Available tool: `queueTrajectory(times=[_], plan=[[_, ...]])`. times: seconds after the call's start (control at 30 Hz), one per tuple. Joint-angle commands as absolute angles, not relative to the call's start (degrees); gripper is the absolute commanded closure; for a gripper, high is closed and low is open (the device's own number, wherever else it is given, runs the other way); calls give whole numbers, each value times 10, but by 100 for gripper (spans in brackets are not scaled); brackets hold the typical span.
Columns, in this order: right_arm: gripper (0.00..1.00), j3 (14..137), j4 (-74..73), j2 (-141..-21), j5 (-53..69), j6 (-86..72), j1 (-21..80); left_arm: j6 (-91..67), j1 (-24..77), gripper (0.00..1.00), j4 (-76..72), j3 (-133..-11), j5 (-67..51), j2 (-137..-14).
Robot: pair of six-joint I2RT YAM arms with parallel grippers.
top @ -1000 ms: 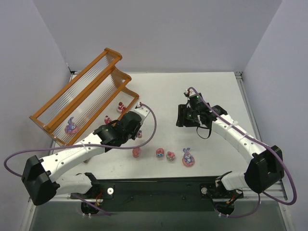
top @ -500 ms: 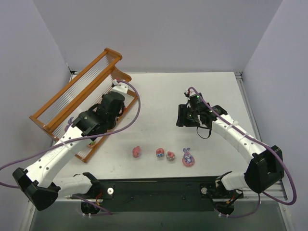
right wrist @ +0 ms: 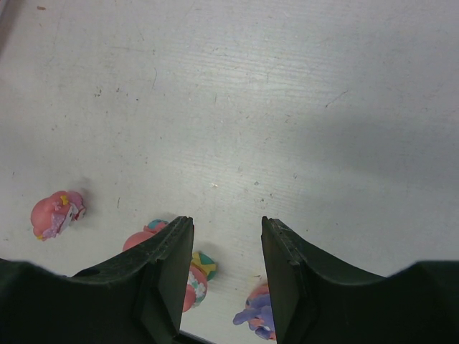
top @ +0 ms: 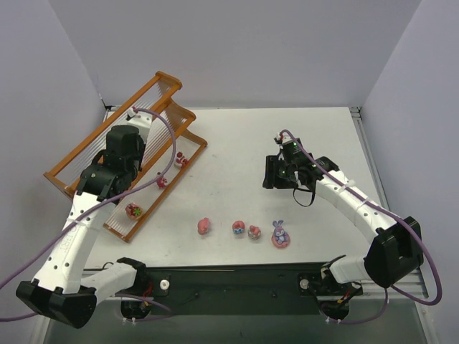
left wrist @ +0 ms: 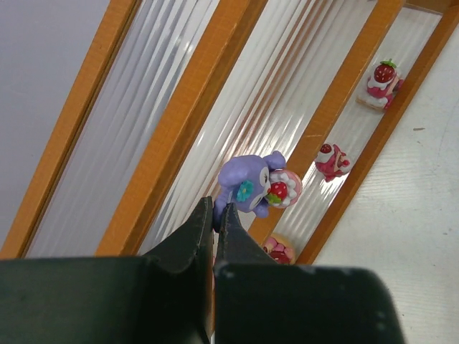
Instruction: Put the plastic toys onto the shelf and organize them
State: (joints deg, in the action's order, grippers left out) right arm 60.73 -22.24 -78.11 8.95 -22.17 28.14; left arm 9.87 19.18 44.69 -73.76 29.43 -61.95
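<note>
Now that my left arm has swung from the middle of the table point(top: 237, 136) to the shelf point(top: 166, 77) at the upper left of the overhead view, my left gripper point(left wrist: 215, 209) hangs clenched with nothing visible between its jaws. Its tips are just beside the purple toy point(left wrist: 251, 188) on the middle tier. I judge this trip nearly done.

Four toys are on the shelf: that one, plus three on the lowest tier point(left wrist: 331, 161). Four more wait in a row at lower centre point(top: 238, 228). My right gripper point(right wrist: 224, 228) has stayed released and empty above the table.
</note>
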Motion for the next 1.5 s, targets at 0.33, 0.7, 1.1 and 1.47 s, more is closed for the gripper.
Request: queueTrajectory(times=[0.33,0.7,1.1,1.47], plan=[[57,615,-239,-778,80,-212,272,147,135,100,320,-698,185,-642],[57,612,-238,-780,81,-211,267,201,133,100,301,-700,200,-668],[57,613,-238,-784,85,-214,266,210,125,100,287,-690,216,-686],[57,613,-237,-787,87,-216,266,221,125,100,262,-672,238,-689]])
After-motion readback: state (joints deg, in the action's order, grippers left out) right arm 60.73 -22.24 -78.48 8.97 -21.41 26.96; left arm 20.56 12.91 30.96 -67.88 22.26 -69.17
